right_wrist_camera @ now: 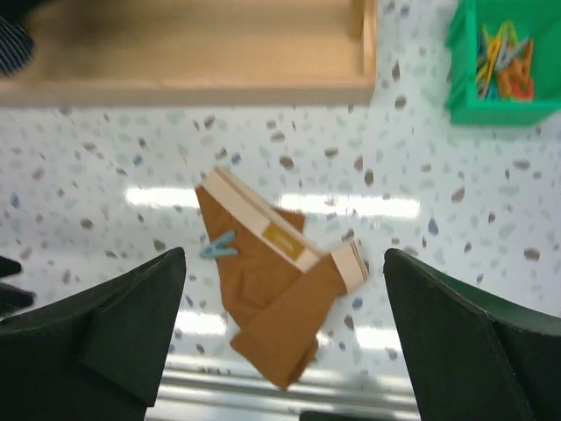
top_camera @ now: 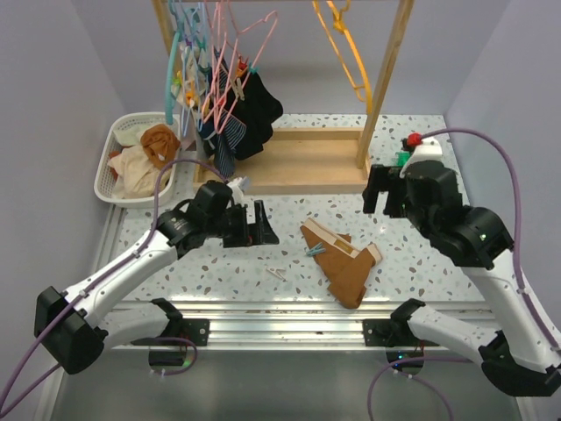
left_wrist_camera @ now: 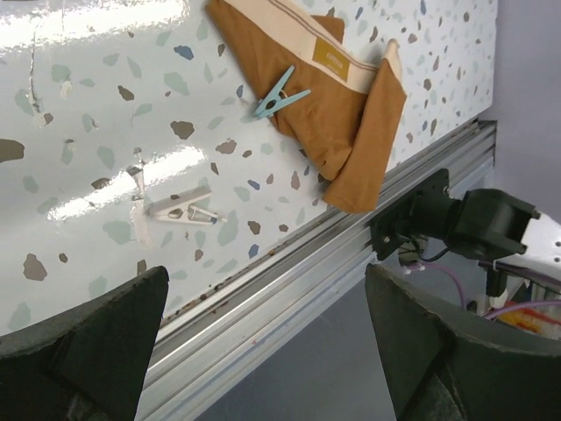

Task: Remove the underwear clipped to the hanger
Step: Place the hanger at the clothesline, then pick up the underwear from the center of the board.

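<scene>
The black underwear [top_camera: 259, 107] hangs clipped to a pink hanger [top_camera: 235, 61] on the wooden rack at the back left, beside a dark blue striped garment [top_camera: 224, 147]. My left gripper [top_camera: 256, 230] is open and empty, well above the table in front of the rack; in the left wrist view its jaws [left_wrist_camera: 266, 294] stand wide over the table's front rail. My right gripper [top_camera: 379, 200] is open and empty to the right of the rack's base; the right wrist view [right_wrist_camera: 285, 263] looks down on the orange-brown cloth.
An orange-brown cloth [top_camera: 340, 260] with a blue clothespin [top_camera: 314, 251] lies at the table's front middle. A white clothespin [top_camera: 275, 273] lies left of it. A white basket [top_camera: 123, 132] of clothes stands far left. A green bin [right_wrist_camera: 460, 70] holds clothespins. The rack's wooden base [top_camera: 307, 162] is behind.
</scene>
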`<move>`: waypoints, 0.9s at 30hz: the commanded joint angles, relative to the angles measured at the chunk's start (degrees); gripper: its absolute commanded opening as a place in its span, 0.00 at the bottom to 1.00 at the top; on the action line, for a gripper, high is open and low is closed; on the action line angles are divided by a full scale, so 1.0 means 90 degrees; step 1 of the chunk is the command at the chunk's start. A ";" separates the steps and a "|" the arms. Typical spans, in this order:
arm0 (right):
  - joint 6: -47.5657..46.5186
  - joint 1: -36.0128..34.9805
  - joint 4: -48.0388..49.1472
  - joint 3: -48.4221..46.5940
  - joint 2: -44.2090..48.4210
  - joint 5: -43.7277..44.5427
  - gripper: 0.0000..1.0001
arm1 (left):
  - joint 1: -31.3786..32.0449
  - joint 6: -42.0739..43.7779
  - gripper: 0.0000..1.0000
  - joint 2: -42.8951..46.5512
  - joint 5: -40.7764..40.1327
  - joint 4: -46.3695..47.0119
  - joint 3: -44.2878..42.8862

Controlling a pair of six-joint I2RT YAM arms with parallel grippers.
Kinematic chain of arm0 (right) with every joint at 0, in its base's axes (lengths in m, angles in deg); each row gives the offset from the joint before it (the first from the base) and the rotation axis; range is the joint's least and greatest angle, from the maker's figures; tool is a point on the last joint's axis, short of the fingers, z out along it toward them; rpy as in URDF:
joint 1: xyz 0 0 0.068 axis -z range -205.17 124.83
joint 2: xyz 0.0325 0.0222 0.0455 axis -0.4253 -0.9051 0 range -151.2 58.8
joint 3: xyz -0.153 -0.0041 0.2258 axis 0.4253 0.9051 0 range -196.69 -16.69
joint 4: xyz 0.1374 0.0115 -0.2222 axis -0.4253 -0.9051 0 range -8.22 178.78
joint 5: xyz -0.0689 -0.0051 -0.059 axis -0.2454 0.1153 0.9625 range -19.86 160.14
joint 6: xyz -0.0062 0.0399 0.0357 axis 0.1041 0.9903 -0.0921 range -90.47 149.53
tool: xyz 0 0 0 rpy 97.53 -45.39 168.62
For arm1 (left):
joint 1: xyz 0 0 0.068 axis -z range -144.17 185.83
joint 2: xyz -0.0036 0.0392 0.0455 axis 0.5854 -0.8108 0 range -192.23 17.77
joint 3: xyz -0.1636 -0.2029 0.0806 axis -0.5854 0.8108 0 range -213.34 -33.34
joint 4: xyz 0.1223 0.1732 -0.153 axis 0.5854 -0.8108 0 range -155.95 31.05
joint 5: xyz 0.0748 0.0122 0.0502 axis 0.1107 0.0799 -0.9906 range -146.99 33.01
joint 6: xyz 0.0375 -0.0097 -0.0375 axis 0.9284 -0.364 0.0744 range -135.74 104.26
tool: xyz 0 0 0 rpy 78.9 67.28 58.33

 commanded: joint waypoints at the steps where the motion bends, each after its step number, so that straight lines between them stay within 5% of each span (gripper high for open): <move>1: 0.1082 0.0002 -0.0946 0.0949 -0.0013 -0.0465 0.98 | 0.0081 0.0373 0.97 -0.0238 0.0214 0.0491 0.0156; 11: 0.2391 -0.0066 -0.0478 0.3480 -0.0481 -0.1864 0.89 | 0.0258 0.0402 0.96 -0.0776 -0.0411 0.0034 -0.0420; 15: 0.2791 -0.0222 0.0533 0.4261 -0.0861 -0.2273 0.89 | 0.0248 0.0256 0.96 -0.0503 -0.0722 -0.0152 -0.0459; 21: 0.3573 -0.0876 0.1602 0.4809 -0.1721 -0.1739 0.88 | 0.0248 0.0177 0.96 -0.0092 -0.1074 -0.0376 -0.0362; 24: 0.3642 -0.0896 0.1768 0.4761 -0.1780 -0.1465 0.72 | 0.0238 0.0256 0.96 -0.0043 -0.1211 -0.0591 -0.0332; 25: 0.3574 -0.0896 0.1798 0.4741 -0.1790 -0.1444 0.58 | 0.0238 0.0275 0.96 0.0015 -0.1241 -0.0621 -0.0294; 26: 0.3525 -0.0906 0.1769 0.4702 -0.1790 -0.1434 0.29 | 0.0238 0.0275 0.96 0.0045 -0.1251 -0.0631 -0.0284; 27: 0.3447 -0.0906 0.1682 0.4634 -0.1780 -0.1444 0.13 | 0.0219 0.0285 0.96 0.0064 -0.1261 -0.0689 -0.0274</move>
